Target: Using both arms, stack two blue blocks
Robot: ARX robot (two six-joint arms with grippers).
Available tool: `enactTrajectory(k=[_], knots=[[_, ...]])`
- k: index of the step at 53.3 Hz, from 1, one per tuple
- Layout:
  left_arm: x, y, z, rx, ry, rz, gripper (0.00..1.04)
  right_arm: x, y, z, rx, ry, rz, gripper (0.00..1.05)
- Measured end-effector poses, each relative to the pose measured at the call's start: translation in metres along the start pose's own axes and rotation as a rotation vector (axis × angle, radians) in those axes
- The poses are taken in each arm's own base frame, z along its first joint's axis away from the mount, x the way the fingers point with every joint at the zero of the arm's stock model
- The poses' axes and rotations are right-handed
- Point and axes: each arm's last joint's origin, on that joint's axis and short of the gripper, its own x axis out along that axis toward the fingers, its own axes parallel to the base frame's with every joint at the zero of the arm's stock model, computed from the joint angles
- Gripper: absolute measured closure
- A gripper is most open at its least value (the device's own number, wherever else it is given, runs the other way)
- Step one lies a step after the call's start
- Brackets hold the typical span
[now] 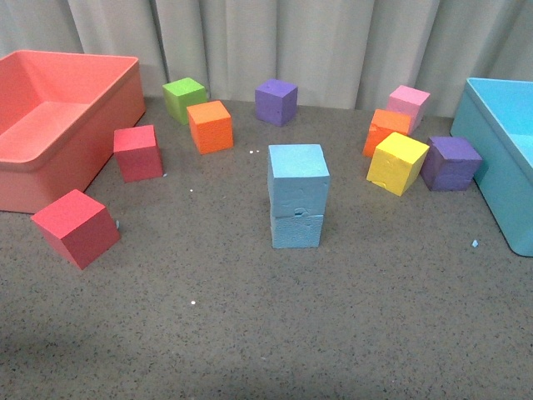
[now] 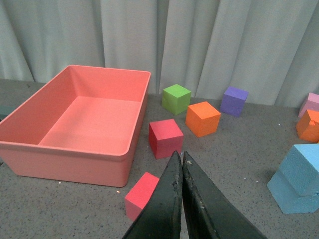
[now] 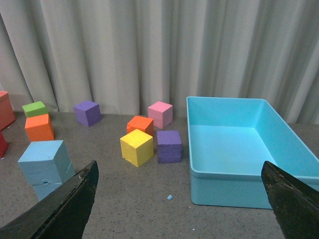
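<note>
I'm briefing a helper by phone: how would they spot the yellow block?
Start at the turquoise bin on the right. Just left of it is a cluster of four blocks. The yellow block is the front-left one, touching a purple block; it is the only yellow one.

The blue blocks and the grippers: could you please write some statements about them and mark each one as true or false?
1. One blue block sits on top of the other blue block. True.
2. The left gripper holds a blue block. False: its fingers are closed together with nothing between them.
3. The right gripper has its fingers spread wide apart. True.
4. The blue stack stands inside the turquoise bin. False: it stands on the grey table, between the two bins.
5. The pink bin contains a red cube. False: it is empty; the red cubes lie outside it.
</note>
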Motion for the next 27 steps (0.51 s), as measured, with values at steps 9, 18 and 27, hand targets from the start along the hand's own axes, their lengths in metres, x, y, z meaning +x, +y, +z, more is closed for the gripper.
enactTrajectory(k=[9, 18, 27], knots=[[-0.014, 0.012, 0.0, -0.001, -0.001, -0.003, 1.01, 0.0, 0.0, 0.0, 0.0, 0.0, 0.0, 0.09], [-0.025, 0.013, 0.002, -0.001, -0.006, -0.002, 1.01, 0.0, 0.0, 0.0, 0.0, 0.0, 0.0, 0.09], [-0.033, 0.013, 0.007, -0.001, -0.022, -0.001, 1.01, 0.0, 0.0, 0.0, 0.0, 0.0, 0.0, 0.09]])
